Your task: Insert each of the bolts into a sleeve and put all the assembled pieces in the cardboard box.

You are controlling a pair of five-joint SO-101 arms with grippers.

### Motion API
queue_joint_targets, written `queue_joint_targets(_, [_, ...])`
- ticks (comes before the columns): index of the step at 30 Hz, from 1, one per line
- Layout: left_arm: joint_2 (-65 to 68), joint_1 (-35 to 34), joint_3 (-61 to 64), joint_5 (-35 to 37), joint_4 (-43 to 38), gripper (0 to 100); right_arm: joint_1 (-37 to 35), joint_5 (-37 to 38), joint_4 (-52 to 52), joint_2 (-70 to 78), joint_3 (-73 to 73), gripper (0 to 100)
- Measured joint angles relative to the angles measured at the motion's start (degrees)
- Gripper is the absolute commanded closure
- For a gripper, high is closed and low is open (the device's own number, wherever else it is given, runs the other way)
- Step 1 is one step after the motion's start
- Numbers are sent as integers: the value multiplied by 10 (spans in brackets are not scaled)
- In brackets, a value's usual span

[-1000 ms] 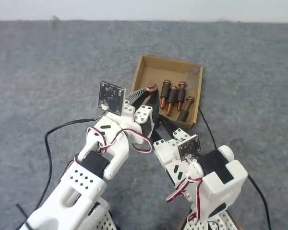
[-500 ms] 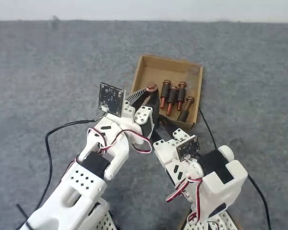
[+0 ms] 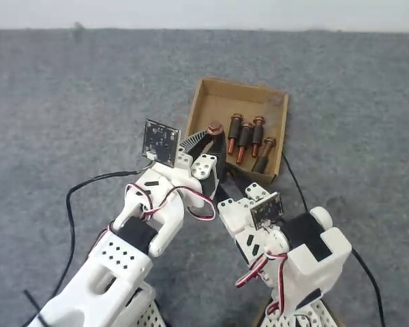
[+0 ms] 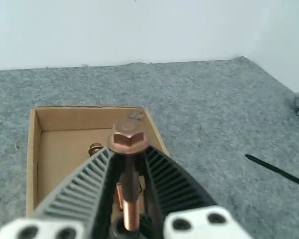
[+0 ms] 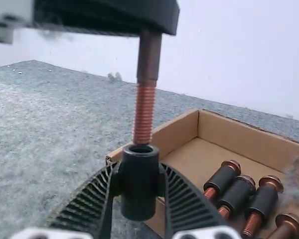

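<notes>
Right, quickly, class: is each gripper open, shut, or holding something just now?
Left gripper: shut on a copper bolt.
Right gripper: shut on a black sleeve, the bolt's threaded tip at its mouth.

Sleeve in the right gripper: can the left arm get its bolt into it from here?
Probably yes. The left gripper holds the bolt with its threaded tip at the open mouth of the sleeve, roughly in line, nothing between them.
</notes>
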Motion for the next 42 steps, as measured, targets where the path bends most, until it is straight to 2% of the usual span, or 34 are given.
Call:
queue_joint_targets(5, [0, 0, 2, 0, 0, 989, 0, 0, 0, 0, 0, 993])
queue_joint_targets(12, [0, 0, 53, 0, -88, 989, 0, 0, 0, 0, 0, 993])
queue_joint_targets(42, [-1, 3, 120, 0, -88, 989, -2, 0, 0, 0, 0, 993])
